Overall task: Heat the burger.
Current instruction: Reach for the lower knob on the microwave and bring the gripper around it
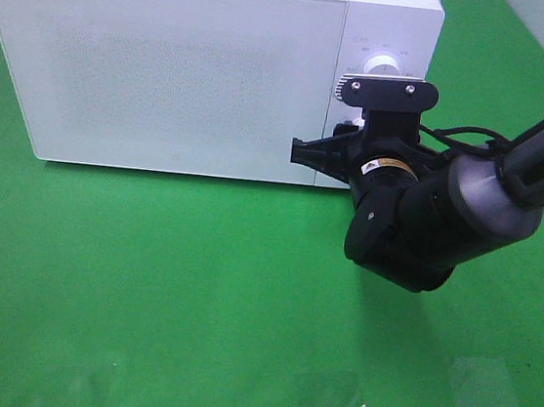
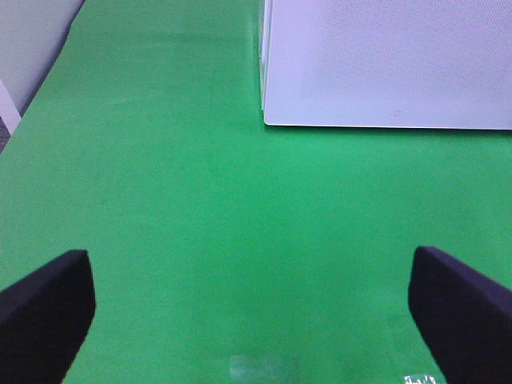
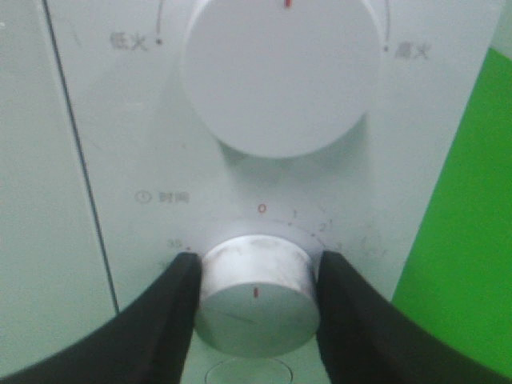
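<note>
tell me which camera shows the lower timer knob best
The right wrist view: the lower knob is close up, red mark visible, the right pincer gripping its sides. In the exterior high view the arm hides it; only the upper knob shows. The left wrist view shows just the microwave corner.

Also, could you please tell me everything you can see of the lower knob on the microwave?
The lower knob is a round, white, plastic-looking dial with a greyish, scuffed rim, standing out from the microwave's control panel beneath a larger dial. Its red mark points at the 0 of the printed scale. The right gripper has its black jaws against both sides.
</note>
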`<state>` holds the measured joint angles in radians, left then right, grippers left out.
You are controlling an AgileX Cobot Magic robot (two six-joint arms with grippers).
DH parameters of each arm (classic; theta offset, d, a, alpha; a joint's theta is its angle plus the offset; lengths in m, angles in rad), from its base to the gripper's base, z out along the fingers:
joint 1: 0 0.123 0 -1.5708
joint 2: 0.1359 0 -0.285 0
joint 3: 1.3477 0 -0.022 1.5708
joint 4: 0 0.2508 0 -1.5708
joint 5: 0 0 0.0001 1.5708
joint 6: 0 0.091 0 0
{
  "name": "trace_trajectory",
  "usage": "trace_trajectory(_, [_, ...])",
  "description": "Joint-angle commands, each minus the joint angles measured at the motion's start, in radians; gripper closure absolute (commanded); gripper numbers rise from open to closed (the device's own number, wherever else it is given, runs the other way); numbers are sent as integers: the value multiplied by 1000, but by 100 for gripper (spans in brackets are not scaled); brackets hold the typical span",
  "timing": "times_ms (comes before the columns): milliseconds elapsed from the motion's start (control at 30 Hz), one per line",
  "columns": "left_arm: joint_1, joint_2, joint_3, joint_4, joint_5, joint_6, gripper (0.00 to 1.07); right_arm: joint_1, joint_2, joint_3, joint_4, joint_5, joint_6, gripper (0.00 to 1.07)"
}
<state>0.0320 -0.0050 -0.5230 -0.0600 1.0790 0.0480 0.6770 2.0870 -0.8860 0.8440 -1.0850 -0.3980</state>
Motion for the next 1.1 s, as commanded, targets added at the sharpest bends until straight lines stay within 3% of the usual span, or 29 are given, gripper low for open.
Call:
trace_trajectory(33, [1,-17,3,2,-10,-2,7,-15,-1,-19,-42,-32,3,103])
trace_trajectory(333, [1,-17,3,2,-10,-2,7,-15,-1,-19,-69,-33,11,107])
trace_trajectory(467, [1,-17,3,2,-10,-2,7,-15,-1,-19,-76,-32,124,107])
trace_trajectory(533, [1,-17,3,2,-10,-2,7,-16,-1,-19,-131,-5,447,107])
trace_trajectory(633, [1,-17,3,2,-10,-2,7,-16,-1,-19,-163,-1,559,107])
trace_trajectory(767, [1,-17,3,2,-10,-2,7,-16,-1,-19,-343,-4,995,107])
trace_trajectory(1100, [1,-17,3,2,-10,-2,7,-15,-1,-19,-473,-96,1458,107])
